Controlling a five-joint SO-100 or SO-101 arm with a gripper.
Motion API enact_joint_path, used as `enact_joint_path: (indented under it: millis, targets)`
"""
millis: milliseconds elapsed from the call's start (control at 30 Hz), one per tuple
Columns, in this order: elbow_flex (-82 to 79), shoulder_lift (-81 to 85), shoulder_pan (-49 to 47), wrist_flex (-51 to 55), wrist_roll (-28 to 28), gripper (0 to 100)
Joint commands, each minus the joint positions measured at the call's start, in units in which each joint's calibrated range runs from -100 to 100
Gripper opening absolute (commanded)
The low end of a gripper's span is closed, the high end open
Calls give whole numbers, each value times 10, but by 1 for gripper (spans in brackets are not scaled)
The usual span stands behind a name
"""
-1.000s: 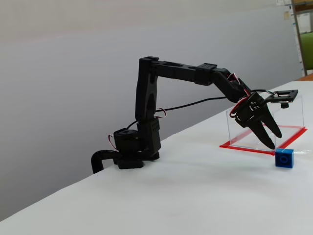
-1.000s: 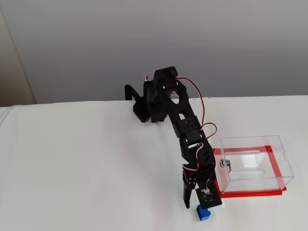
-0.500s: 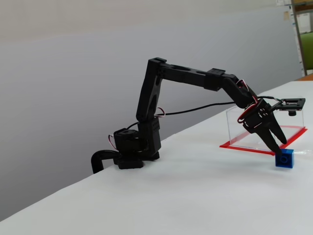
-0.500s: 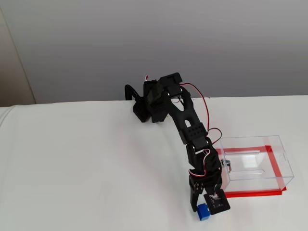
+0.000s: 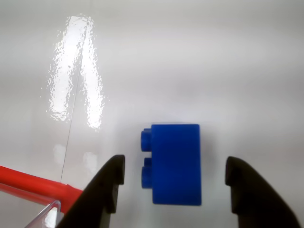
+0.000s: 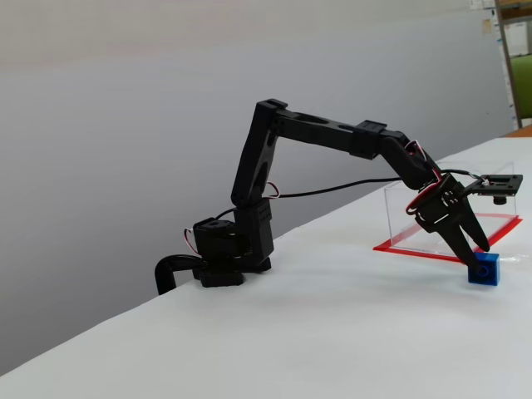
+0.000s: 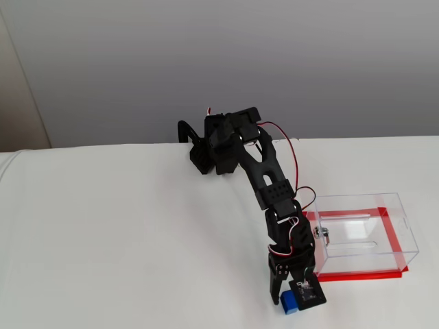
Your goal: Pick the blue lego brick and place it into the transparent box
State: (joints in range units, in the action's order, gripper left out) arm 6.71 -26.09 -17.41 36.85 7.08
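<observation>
While the gripper (image 5: 173,187) hangs low over the white table (image 5: 228,61), its two black, matte, tapered fingers (image 5: 102,190) stand apart on either side of the blue lego brick (image 5: 175,164), with bare table showing between each finger and the brick, so nothing is clamped. Seen from the wrist view, the brick is a smooth, bright blue plastic block, rectangular in outline, lying on its side with two round studs pointing toward the left finger. Left of the brick in that view, a corner of the transparent box (image 5: 40,213) shows as a glossy red strip with a clear plastic edge beneath it, and the table there is shiny enough to throw back bright streaks of light. From a fixed view, the brick (image 6: 483,269) sits on the table just in front of the box (image 6: 416,218), apart from its red rim, and the fingertips of the gripper (image 6: 476,255) reach down to the brick's top edge. From another fixed view, the box (image 7: 363,233) is a clear rectangular shell with thin see-through walls on a flat red border, and a small silver metal piece (image 7: 320,233) lies inside it near the wall closest to the arm. In this view the brick (image 7: 289,301) peeks out beside the gripper (image 7: 291,298), near the box's front left corner, outside it. The arm (image 6: 324,133) is black, angular plastic with red and white wires looping at its joints.
</observation>
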Motion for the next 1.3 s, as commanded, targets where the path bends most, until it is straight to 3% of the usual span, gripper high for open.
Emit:
enact_joint_path:
  millis: [0,633,833,1267]
  targets:
    - [55,0,2,-6,1,23]
    - [78,-48,1,-6,4,23]
    - [78,-49,0,-6,2,0]
    - [78,-45,-1,-6,1,2]
